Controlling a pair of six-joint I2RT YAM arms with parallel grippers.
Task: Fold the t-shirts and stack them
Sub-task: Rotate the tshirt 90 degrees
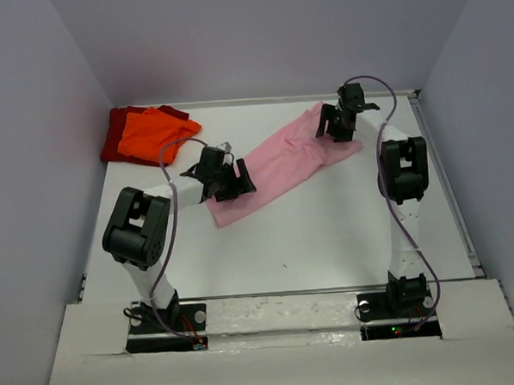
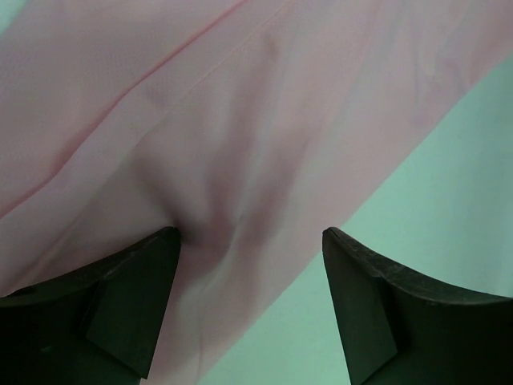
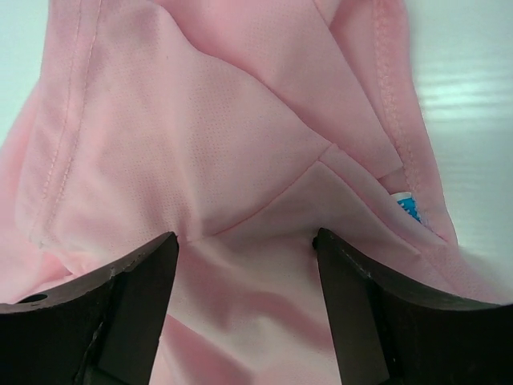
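Dark red t-shirt (image 1: pixel 113 135): lies folded in the far left corner of the table (image 1: pixel 328 240), close to the left wall.
Orange t-shirt (image 1: pixel 155 132): lies on top of the dark red one, shifted toward its right side, so a strip of dark red shows along the left and far edges.
Left gripper (image 1: pixel 224 182): set low over the near left end of the pink t-shirt. In the left wrist view its two dark fingers (image 2: pixel 132 309) stand spread wide. Pink cloth lies under the gap and puckers against the left fingertip, and nothing is pinched between them.
Pink t-shirt (image 1: pixel 281 161): lies as a long narrow band running diagonally across the middle of the table, from near left to far right, well apart from the two stacked shirts. In the left wrist view its edge runs slantwise, with bare table beyond it on the right.
Neck label (image 3: pixel 406 205): a small white and blue tab showing at a seam of the pink cloth, just beside the right-hand finger in the right wrist view.
Right gripper (image 1: pixel 338 122): set low over the far right end of the pink t-shirt. Its fingers (image 3: pixel 377 321) are spread apart, with folded, seamed cloth lying between them, not clamped.
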